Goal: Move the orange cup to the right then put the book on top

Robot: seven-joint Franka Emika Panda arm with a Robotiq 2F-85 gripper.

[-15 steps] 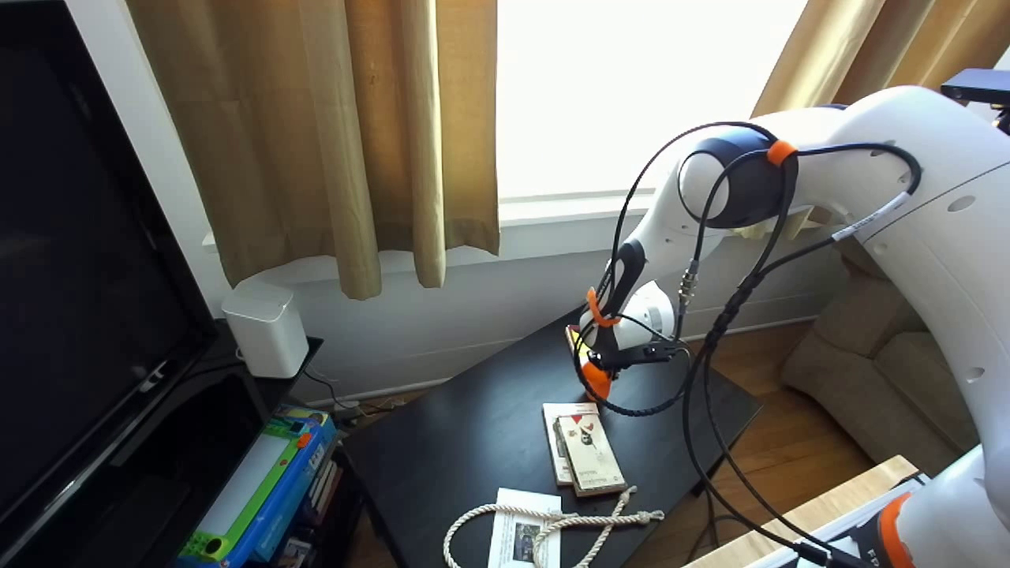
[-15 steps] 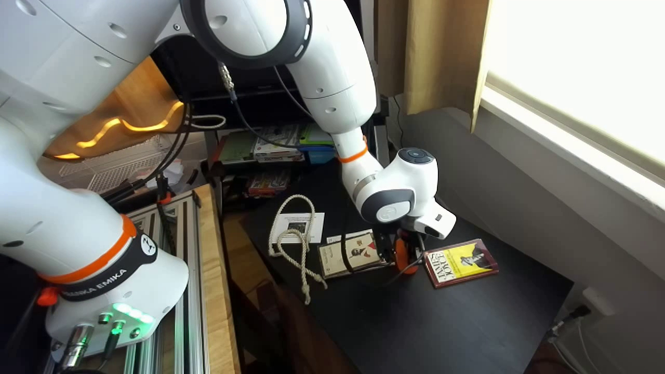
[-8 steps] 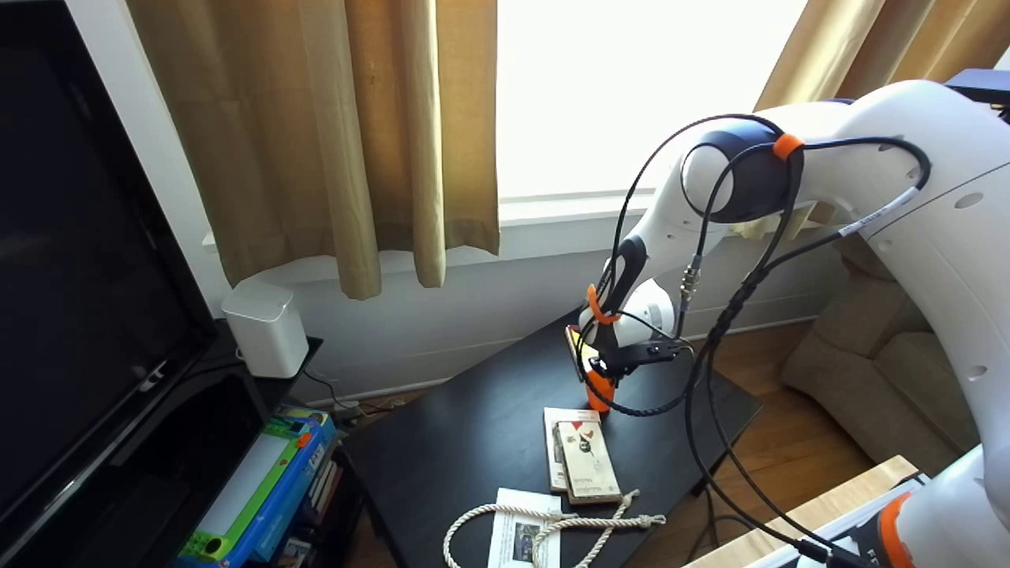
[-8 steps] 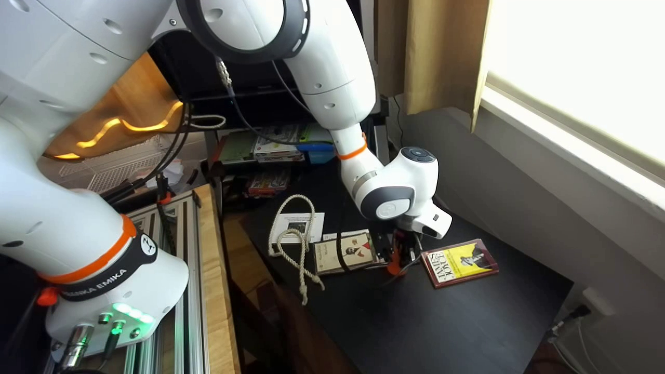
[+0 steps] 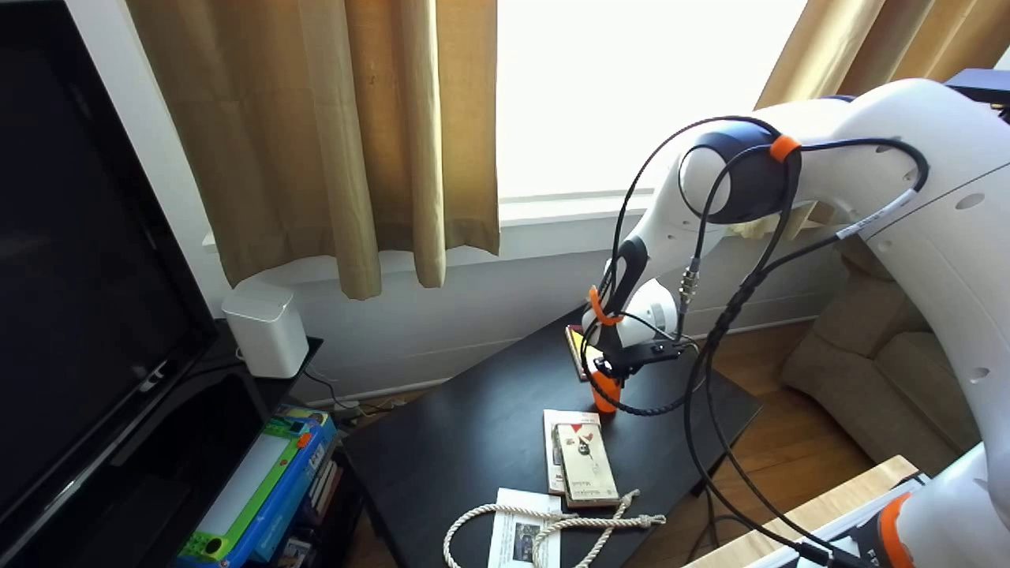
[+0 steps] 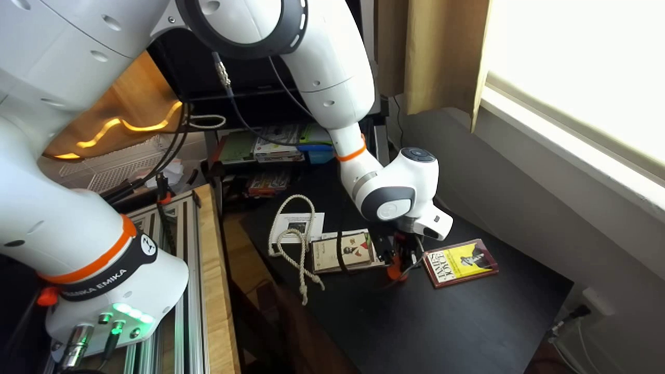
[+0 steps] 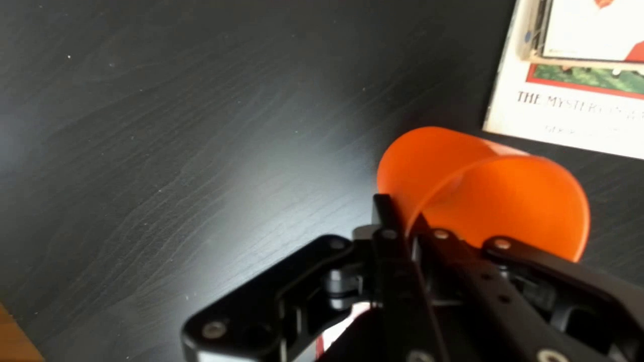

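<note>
The orange cup [image 7: 518, 201] stands close to the book stack in the wrist view; it also shows in both exterior views [image 5: 606, 399] [image 6: 397, 271]. My gripper [image 7: 402, 211] is shut on the cup's wall, one finger inside and one outside. The cup is slightly tilted; I cannot tell whether its base touches the table. The book [image 6: 461, 262], with a yellow and white cover and a dark figure, lies flat beyond the cup. It is partly hidden by the arm in an exterior view [image 5: 575, 347].
A pale beige book [image 5: 588, 465] lies on a larger white book [image 7: 568, 113] beside the cup. A rope [image 6: 304, 259] lies over a paper sheet [image 6: 317, 228] on the black table [image 5: 473, 426]. A window wall runs along one side. Cables hang from the arm.
The cup has gone from strongly tilted to nearly upright, lower at the table, still in my gripper. The stacked books have slid slightly away from the cup, towards the rope.
</note>
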